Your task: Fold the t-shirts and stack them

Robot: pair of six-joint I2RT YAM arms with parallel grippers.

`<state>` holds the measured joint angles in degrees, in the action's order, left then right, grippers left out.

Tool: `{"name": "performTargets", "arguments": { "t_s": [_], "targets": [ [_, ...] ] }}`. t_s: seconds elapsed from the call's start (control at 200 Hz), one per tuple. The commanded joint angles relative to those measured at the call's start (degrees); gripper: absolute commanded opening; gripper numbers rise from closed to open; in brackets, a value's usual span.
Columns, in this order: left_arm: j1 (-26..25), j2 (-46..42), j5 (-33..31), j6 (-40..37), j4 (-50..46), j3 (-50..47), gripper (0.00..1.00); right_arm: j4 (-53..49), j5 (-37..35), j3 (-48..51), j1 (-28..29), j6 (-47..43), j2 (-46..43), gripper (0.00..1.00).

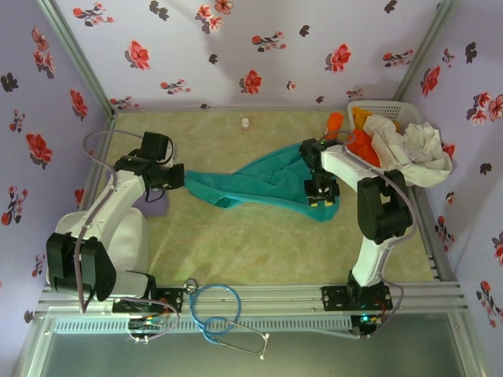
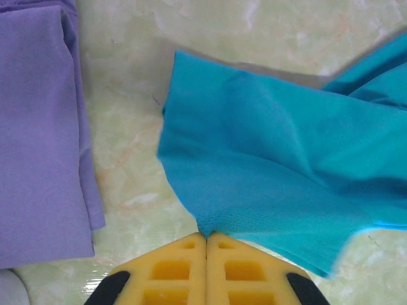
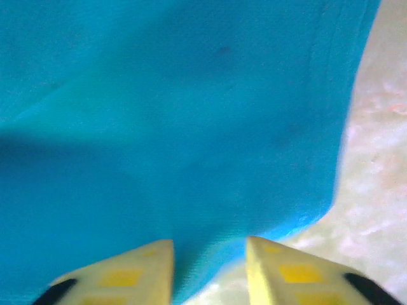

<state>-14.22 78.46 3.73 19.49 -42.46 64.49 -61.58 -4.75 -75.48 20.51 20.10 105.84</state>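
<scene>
- The teal t-shirt (image 1: 267, 182) is seen stretched across the middle of the counter (image 1: 236, 251), drawn out from the left side towards the right side.
- The left end effector (image 2: 205, 243) is pressed together, and an edge of the teal t-shirt (image 2: 280, 178) is pinched at its tips, with part of the cloth lifted off the counter (image 2: 127, 184).
- The right end effector (image 3: 208, 254) is held spread over the right end of the teal t-shirt (image 3: 178, 127); the cloth is seen below and between its fingers, with bare counter (image 3: 375, 190) just beside it.
- A purple t-shirt (image 2: 38, 127) is laid flat near the left edge of the counter, apart from the teal one.
- A white basket (image 1: 393, 108) is placed at the far right corner; an orange t-shirt (image 1: 363, 146) and an off-white t-shirt (image 1: 413, 145) are heaped in it and spill over its rim.
</scene>
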Motion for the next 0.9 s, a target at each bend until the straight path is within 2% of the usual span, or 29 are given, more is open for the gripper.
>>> {"name": "performTargets", "arguments": {
  "t_s": [0.0,0.085,0.155,0.215,0.5,0.65,0.75,0.87,0.895],
  "targets": [
    [0.47,-0.50,0.51,0.03,-0.21,-0.50,0.00,7.53,0.17,3.28,0.05,2.61,-0.93,0.45],
    [0.44,-0.25,0.54,-0.06,-0.21,-0.38,0.00,12.59,-0.18,7.56,0.08,5.29,-4.40,0.65],
    [0.43,-0.11,0.54,-0.15,-0.13,-0.33,0.00,15.34,-2.05,11.40,0.06,7.65,-8.91,0.69],
    [0.44,0.10,0.49,-0.24,-0.17,-0.11,0.00,16.84,-3.92,15.20,0.03,9.87,-13.33,0.80],
    [0.47,0.74,1.07,-0.23,-0.24,0.73,0.00,18.71,1.64,26.84,-0.74,16.44,-24.79,0.77],
    [0.46,0.91,1.08,-0.08,0.03,0.38,0.00,24.93,5.38,32.47,-0.74,19.23,-25.96,0.71],
    [0.48,0.99,1.28,0.06,0.06,0.11,0.00,27.11,6.82,32.68,-0.63,19.41,-23.52,0.60],
    [0.48,0.16,1.37,0.02,-0.34,0.02,0.00,27.08,6.55,31.51,-0.65,18.99,-23.17,0.34],
    [0.46,-0.08,1.39,0.03,-0.49,0.07,0.00,26.51,6.13,30.99,-0.65,18.67,-23.56,0.25]
  ]
}}
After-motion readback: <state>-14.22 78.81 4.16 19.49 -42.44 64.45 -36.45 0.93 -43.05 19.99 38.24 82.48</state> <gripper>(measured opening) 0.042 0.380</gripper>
